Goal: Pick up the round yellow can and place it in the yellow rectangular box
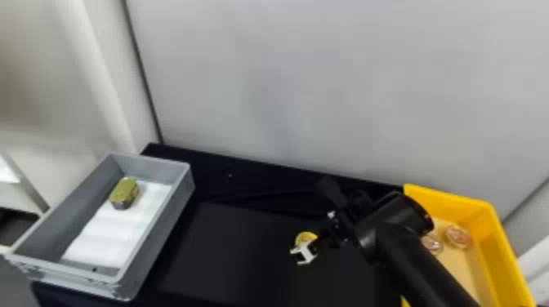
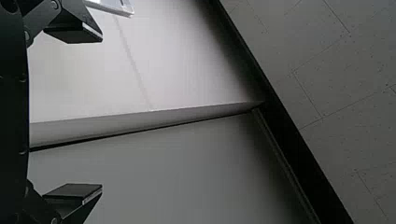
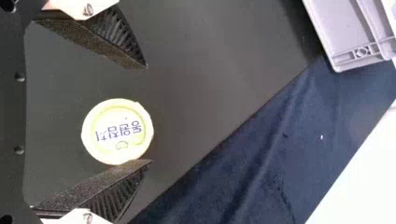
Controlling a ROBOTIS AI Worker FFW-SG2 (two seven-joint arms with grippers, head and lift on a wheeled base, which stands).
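Observation:
In the head view, my right gripper [image 1: 304,253] is low over the dark table, right at the round yellow can [image 1: 305,236]. The right wrist view has the can [image 3: 117,131] lying between the spread fingers of my right gripper [image 3: 148,114], its lid facing the camera. Its edge is close to one finger and well apart from the other; whether it touches is unclear. The yellow rectangular box [image 1: 449,196] stands at the table's right, partly behind the right arm. My left gripper [image 2: 100,112] is open with nothing between its fingers, parked facing the wall and ceiling.
A grey box [image 1: 163,228] sits on the left of the table, holding a white sheet [image 1: 118,228] and a yellow-green block-like item [image 1: 125,192]. Two round reddish items [image 1: 457,236] lie inside the yellow box. A pale wall [image 1: 306,81] rises behind the table.

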